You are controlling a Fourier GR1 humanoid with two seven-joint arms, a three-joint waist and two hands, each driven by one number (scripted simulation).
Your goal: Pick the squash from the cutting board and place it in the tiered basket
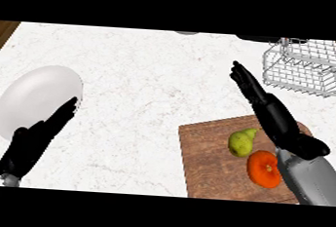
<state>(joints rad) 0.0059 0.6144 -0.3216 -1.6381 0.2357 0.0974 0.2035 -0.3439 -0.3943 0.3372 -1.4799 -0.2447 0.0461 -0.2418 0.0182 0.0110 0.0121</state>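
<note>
Squash (242, 142) lies on the cutting board, just left of the right hand (273, 113); fingers straight, pressed together, holding nothing.

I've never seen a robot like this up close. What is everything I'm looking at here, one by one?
White speckled stone counter: one, white, fills most of the view.
Round white plate: one, white, on the counter at left.
Brown wooden cutting board: one, brown, lower right.
Yellow-green pear-shaped fruit: one, yellow-green, on the board.
Round orange squash: one, orange, on the board, close beside the fruit, nearer the robot.
White wire tiered basket: one, white, top right.
Left hand: one, black, lower left, fingers straight, overlapping the plate's edge.
Right hand: one, black on a grey forearm, over the board, fingers straight.
</note>
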